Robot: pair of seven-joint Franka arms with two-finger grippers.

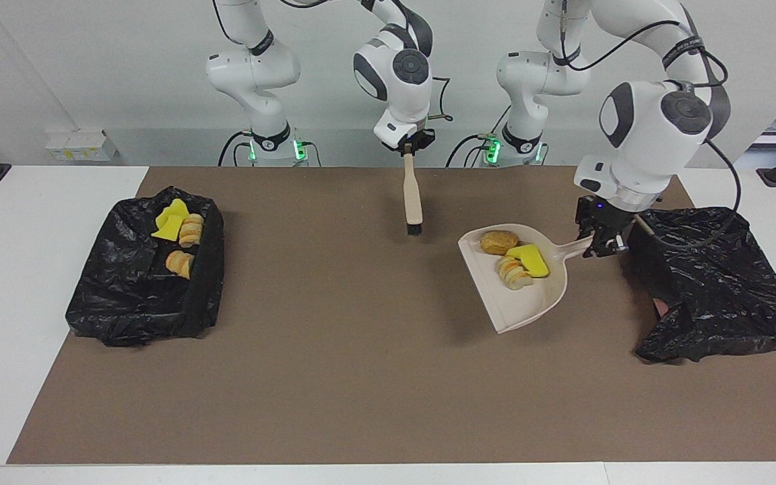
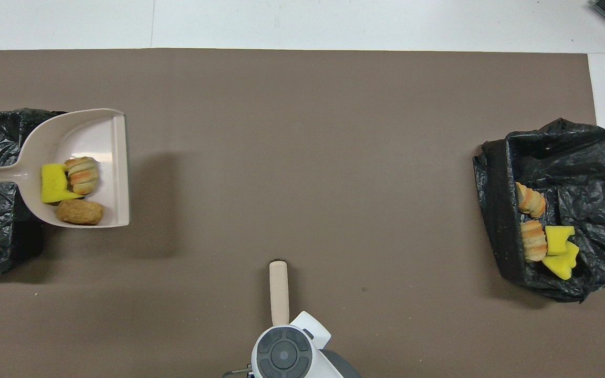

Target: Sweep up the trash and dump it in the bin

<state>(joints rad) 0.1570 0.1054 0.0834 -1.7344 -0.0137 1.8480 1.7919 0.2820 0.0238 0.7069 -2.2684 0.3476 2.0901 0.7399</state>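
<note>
Trash split: four scraps (image 1: 179, 232) lie in the bin (image 1: 91, 303) at the right arm's end; three (image 1: 519, 259) in the dustpan (image 1: 496, 303), pinched by left end effector (image 1: 602, 241) beside the second bin (image 1: 731, 296), undumped. Right end effector (image 1: 409, 145) clamps brush (image 1: 413, 195) above the desk (image 1: 361, 370).

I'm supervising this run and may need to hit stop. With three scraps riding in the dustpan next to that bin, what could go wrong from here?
1. The left gripper holds the dustpan only by its handle tip, so the pan could twist or sag.
2. The scraps lie loose near the open lip; tipping the wrong way may spill them onto the mat.
3. The bin bag beside the pan looks crumpled; its opening may be partly covered, so scraps could land outside.
</note>
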